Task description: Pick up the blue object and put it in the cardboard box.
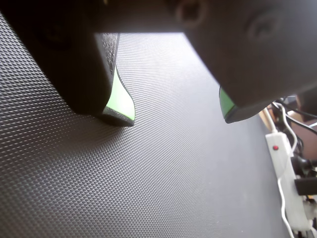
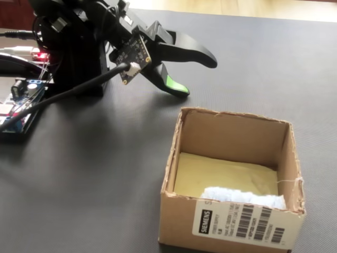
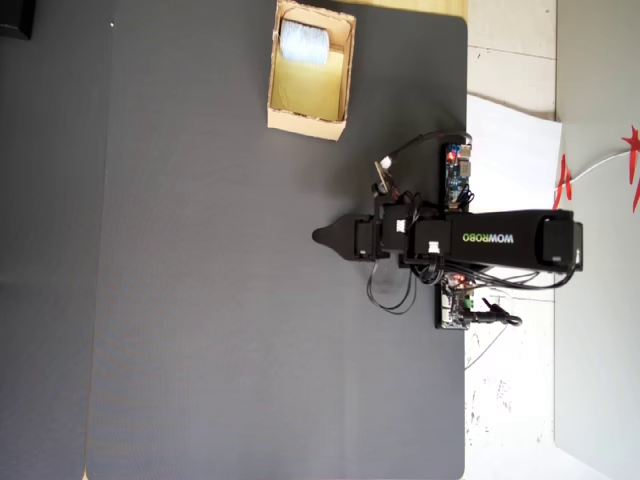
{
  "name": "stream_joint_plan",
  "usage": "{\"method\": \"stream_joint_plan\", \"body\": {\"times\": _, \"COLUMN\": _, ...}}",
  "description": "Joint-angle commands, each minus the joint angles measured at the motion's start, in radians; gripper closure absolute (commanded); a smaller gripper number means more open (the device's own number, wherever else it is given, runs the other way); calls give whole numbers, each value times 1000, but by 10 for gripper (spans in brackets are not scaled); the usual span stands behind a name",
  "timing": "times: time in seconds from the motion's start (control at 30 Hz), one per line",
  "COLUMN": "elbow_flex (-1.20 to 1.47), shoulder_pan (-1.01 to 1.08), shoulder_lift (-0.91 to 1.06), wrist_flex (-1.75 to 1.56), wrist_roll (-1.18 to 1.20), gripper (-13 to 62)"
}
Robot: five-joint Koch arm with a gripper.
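Note:
The pale blue object point(image 2: 242, 197) lies inside the cardboard box point(image 2: 231, 134), against its near wall in the fixed view. From overhead, the blue object point(image 3: 303, 42) sits at the far end of the box point(image 3: 307, 123), near the mat's top edge. My gripper point(image 2: 196, 75) hangs over bare mat to the upper left of the box, apart from it. It is open, and the green-padded fingers point(image 1: 121, 101) hold nothing. In the wrist view only textured mat shows between the gripper point(image 1: 176, 116) tips. From overhead the gripper point(image 3: 325, 237) points left, well below the box.
A black textured mat point(image 3: 200, 300) covers the table. Circuit boards with a red light point(image 2: 39, 54) and cables sit beside the arm base point(image 2: 73, 52). A white power strip point(image 1: 285, 168) lies at the mat's right edge in the wrist view.

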Motion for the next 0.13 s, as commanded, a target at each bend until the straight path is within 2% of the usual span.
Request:
{"method": "stream_joint_plan", "body": {"times": 0.0, "elbow_flex": 40, "shoulder_pan": 0, "shoulder_lift": 89, "wrist_flex": 110, "wrist_roll": 5, "gripper": 153}}
{"method": "stream_joint_plan", "body": {"times": 0.1, "elbow_flex": 40, "shoulder_pan": 0, "shoulder_lift": 89, "wrist_flex": 110, "wrist_roll": 5, "gripper": 153}}
